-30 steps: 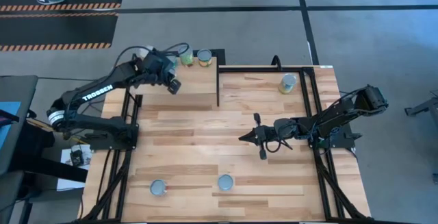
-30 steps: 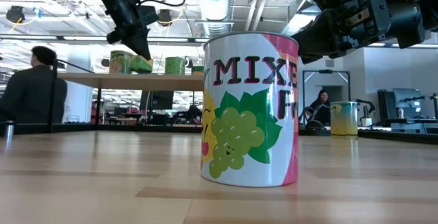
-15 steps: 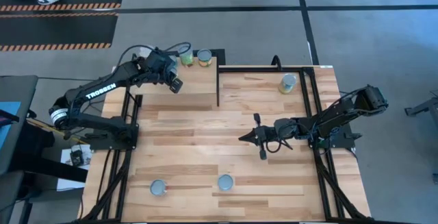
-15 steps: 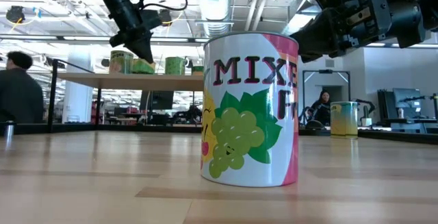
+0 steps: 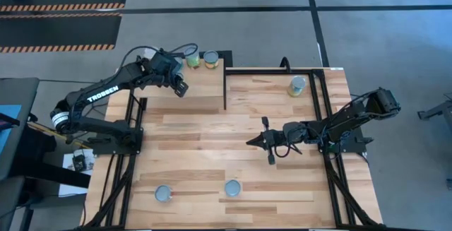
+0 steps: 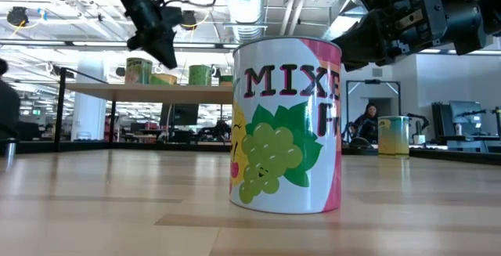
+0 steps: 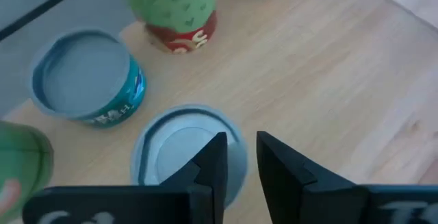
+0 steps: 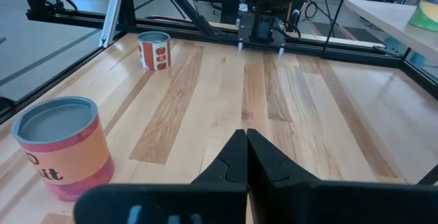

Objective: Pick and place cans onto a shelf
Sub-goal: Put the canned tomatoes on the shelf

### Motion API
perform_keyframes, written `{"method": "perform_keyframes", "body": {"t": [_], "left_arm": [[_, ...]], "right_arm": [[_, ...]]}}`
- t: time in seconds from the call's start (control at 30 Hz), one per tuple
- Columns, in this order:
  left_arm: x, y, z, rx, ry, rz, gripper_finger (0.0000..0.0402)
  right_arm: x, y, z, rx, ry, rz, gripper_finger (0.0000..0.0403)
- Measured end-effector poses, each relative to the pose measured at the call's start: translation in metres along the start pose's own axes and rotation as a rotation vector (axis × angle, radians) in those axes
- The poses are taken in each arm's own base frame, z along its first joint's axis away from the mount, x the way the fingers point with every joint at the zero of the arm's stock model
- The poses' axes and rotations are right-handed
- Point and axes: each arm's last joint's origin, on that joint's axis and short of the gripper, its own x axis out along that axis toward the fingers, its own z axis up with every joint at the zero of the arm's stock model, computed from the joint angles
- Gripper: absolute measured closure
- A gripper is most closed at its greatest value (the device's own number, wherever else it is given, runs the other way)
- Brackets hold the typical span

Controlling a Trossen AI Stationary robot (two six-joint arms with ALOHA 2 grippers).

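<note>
The shelf [image 5: 201,93] stands at the table's far left, with cans [image 5: 210,61] along its far edge. My left gripper [image 5: 180,87] hangs over the shelf, pointing steeply down, its fingers [image 7: 239,161] a narrow gap apart. Right under it stands a can with a silvery top [image 7: 179,150], next to a teal can [image 7: 89,79] and a green one [image 7: 174,5]. My right gripper [image 5: 253,142] waits shut at mid table [image 8: 245,157]. Two cans [image 5: 164,193] [image 5: 232,187] stand near the front edge, and one [image 5: 297,85] at the far right. My left gripper comes from above, slanting down. One finger [image 7: 213,157] stands over the rim [image 7: 229,138] of the silvery-topped can, which stands upright on the shelf. I cannot tell whether the finger touches the rim.
A dark upright frame [image 5: 225,90] borders the shelf's right side, and black rails run along the table's edges. The fruit-label can [image 6: 286,123] fills the low view's front. Bare planks lie between the near cans and my right gripper.
Both arms have kept their places. In the room behind the table a person has walked off past the low view's left edge.
</note>
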Motion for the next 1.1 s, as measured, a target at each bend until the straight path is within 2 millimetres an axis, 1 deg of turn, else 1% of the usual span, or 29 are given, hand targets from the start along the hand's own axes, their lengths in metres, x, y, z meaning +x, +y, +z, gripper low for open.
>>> {"method": "perform_keyframes", "body": {"t": [0.1,0.23,0.3,0.4,0.5,0.63,0.83,0.93,1.1], "left_arm": [[-0.012,-0.008,0.003,0.059,-0.032,-0.029,0.0339],[-0.031,-0.032,-0.001,0.144,-0.092,-0.115,0.0356],[-0.041,-0.049,-0.006,0.205,-0.113,-0.168,0.0370],[-0.053,-0.079,-0.018,0.308,-0.144,-0.233,0.0392],[-0.062,-0.111,-0.033,0.389,-0.160,-0.279,0.0399],[-0.075,-0.151,-0.057,0.447,-0.187,-0.332,0.0400],[-0.092,-0.196,-0.103,0.398,-0.099,-0.450,0.0401],[-0.095,-0.214,-0.131,0.361,-0.005,-0.465,0.0401],[-0.097,-0.235,-0.173,0.273,0.180,-0.414,0.0401]], "right_arm": [[0.000,0.000,0.000,-0.015,-0.001,0.000,0.0391],[0.000,-0.001,0.003,-0.056,-0.026,-0.007,0.0391],[0.001,-0.005,0.003,-0.073,-0.039,-0.004,0.0393],[0.007,-0.016,0.000,-0.068,-0.073,0.042,0.0398],[0.014,-0.028,-0.004,-0.062,-0.144,0.084,0.0398],[0.019,-0.040,-0.011,-0.061,-0.192,0.104,0.0399],[0.015,-0.052,-0.004,-0.063,-0.234,0.078,0.0398],[0.011,-0.054,0.001,-0.075,-0.261,0.088,0.0398],[0.010,-0.053,0.004,-0.080,-0.274,0.092,0.0398]]}}
